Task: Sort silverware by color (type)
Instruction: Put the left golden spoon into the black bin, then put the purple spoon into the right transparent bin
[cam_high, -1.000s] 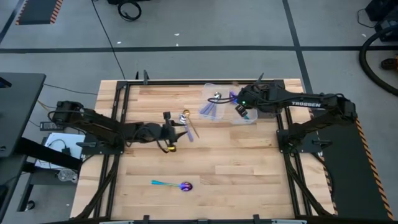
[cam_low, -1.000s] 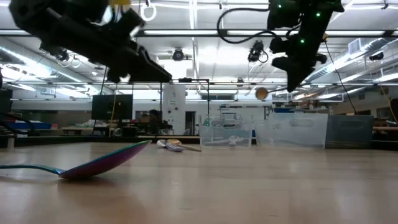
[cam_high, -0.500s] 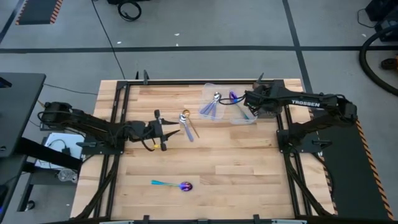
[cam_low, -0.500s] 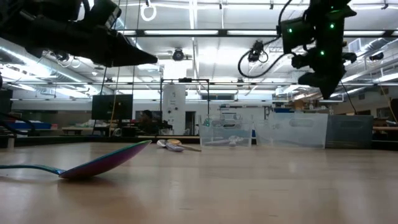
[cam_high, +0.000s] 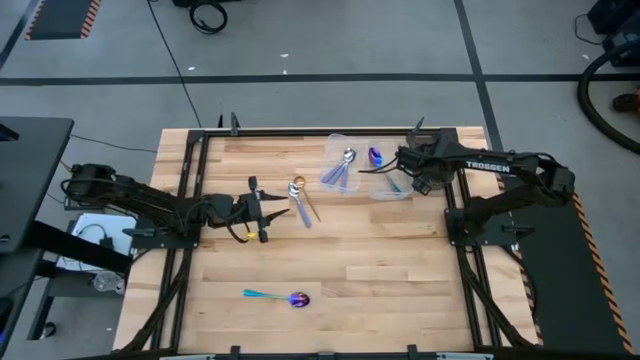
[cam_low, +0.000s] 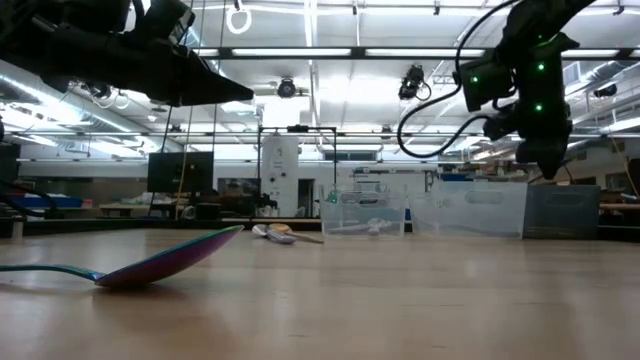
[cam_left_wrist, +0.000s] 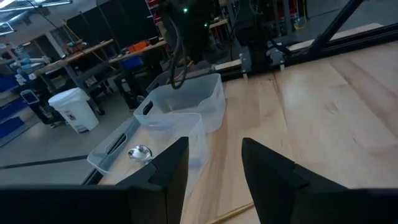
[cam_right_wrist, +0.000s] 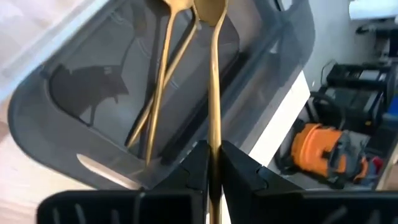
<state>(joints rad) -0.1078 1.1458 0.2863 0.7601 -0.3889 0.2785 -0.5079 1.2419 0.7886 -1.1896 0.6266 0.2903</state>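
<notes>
My right gripper (cam_high: 418, 180) (cam_right_wrist: 214, 149) hangs over the dark grey bin to the right of the clear tray (cam_high: 392, 192) and is shut on a gold utensil (cam_right_wrist: 214, 81). Two more gold utensils (cam_right_wrist: 163, 74) lie in that bin. My left gripper (cam_high: 257, 208) (cam_left_wrist: 214, 149) is open above the table, left of a small cluster of a gold utensil and a silver one with a purple-blue handle (cam_high: 302, 200) lying flat on the wood. An iridescent purple spoon with a teal handle (cam_high: 288, 298) (cam_low: 150, 265) lies near the table's near edge. Silver (cam_high: 348, 157) and purple (cam_high: 375, 155) spoons rest in the tray. My right gripper pinches the gold utensil by its slim handle (cam_right_wrist: 214, 134) between the two fingers (cam_right_wrist: 198, 163). The fingers come from above and lie along the handle. The bowl end (cam_right_wrist: 210, 9) reaches out past the fingertips over the bin; whether it touches the bottom I cannot tell.
The clear tray (cam_low: 365, 212) stands near the table's far edge, right of centre, its walls rising above the wood. Black frame rails (cam_high: 195, 190) run along the table's left and right sides. Open wood lies between the utensil cluster and the near-edge spoon.
My left gripper has drawn back toward the table's left edge, away from the utensil cluster, then stayed still. My right gripper has moved over the tray toward the table's right edge, from the middle compartments to the dark grey bin.
</notes>
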